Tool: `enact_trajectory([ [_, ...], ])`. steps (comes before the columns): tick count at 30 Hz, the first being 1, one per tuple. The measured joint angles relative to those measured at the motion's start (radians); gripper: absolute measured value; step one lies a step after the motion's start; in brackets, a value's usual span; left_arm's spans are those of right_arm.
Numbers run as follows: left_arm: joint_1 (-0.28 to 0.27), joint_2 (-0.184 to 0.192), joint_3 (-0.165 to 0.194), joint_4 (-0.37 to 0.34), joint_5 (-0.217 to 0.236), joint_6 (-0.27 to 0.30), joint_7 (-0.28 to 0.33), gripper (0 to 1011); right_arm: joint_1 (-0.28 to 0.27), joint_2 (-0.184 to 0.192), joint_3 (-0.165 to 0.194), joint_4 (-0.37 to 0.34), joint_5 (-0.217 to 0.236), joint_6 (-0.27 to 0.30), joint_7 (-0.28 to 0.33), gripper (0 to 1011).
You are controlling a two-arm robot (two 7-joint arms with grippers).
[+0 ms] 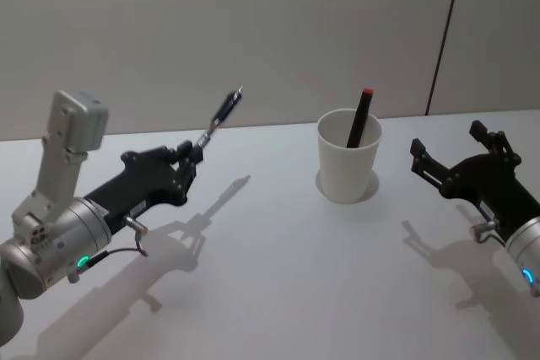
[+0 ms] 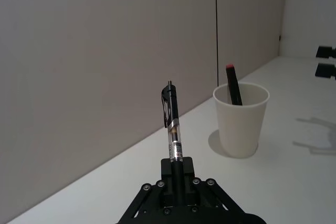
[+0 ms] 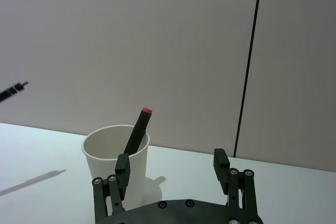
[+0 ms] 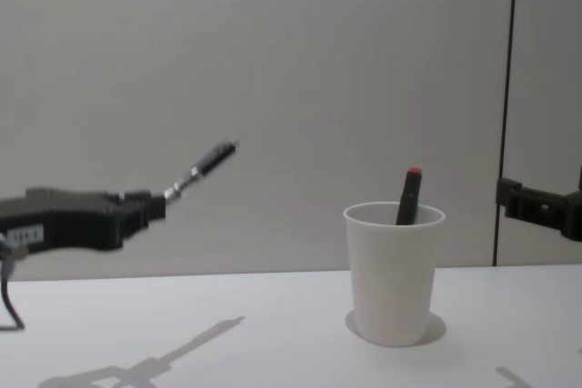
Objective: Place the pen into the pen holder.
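My left gripper [image 1: 192,154] [image 4: 156,203] is shut on a black click pen [image 1: 221,113] [image 2: 173,124] [image 4: 202,166] and holds it in the air above the table, left of the cup, its free end slanting up and away from the fingers. The pen holder [image 1: 348,155] [image 2: 241,118] [image 3: 117,160] [image 4: 394,271], a white paper cup, stands upright on the table with a black marker with a red tip [image 1: 360,115] [image 4: 408,195] leaning inside it. My right gripper [image 1: 458,152] [image 3: 171,169] hovers open to the right of the cup, holding nothing.
The white table [image 1: 278,276] stretches around the cup. A plain wall [image 1: 253,31] with a dark vertical seam [image 1: 445,31] closes the back.
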Motion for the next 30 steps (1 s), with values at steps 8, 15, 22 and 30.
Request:
enact_trajectory([
  [8, 0.001, -0.01, -0.009, -0.016, -0.031, -0.091, 0.014, 116, 0.0, 0.0, 0.0, 0.0, 0.0, 0.0, 0.0, 1001],
  [15, -0.013, -0.029, -0.01, -0.022, -0.05, -0.139, -0.019, 115, 0.0, 0.0, 0.0, 0.0, 0.0, 0.0, 0.0, 1001],
  [22, -0.033, -0.054, 0.0, -0.021, -0.057, -0.157, -0.073, 116, 0.0, 0.0, 0.0, 0.0, 0.0, 0.0, 0.0, 1001],
  [30, -0.057, -0.085, 0.017, -0.01, -0.052, -0.153, -0.14, 116, 0.0, 0.0, 0.0, 0.0, 0.0, 0.0, 0.0, 1001],
])
